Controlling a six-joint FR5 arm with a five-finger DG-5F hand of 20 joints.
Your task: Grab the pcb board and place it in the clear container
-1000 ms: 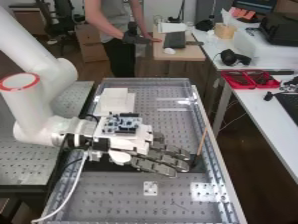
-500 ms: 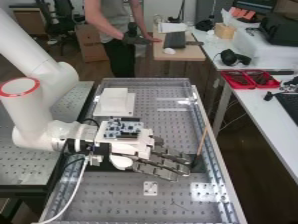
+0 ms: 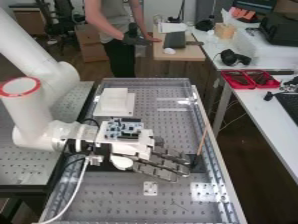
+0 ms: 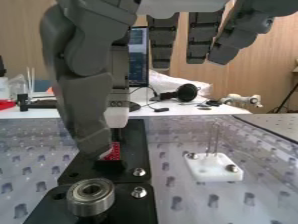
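Reading the hand as nearly closed: thumb and index finger bent in at the pcb, other fingers extended. Thumb hangs right by the pcb; can't tell if they touch. Pcb is red, low over the black plate, partly behind the thumb. Should be light, stiff, slick on its faces, fragile at parts and joints. Pinch it by opposite edges, thumb against fingertip, low force, no bending. Bearing and bolts stick up off the plate, and the white block with upright pins sits beside it, so lift straight up before going sideways. Stick in the high view stands close past the fingertips; pushing further out may knock it. More room toward the bench's near end.
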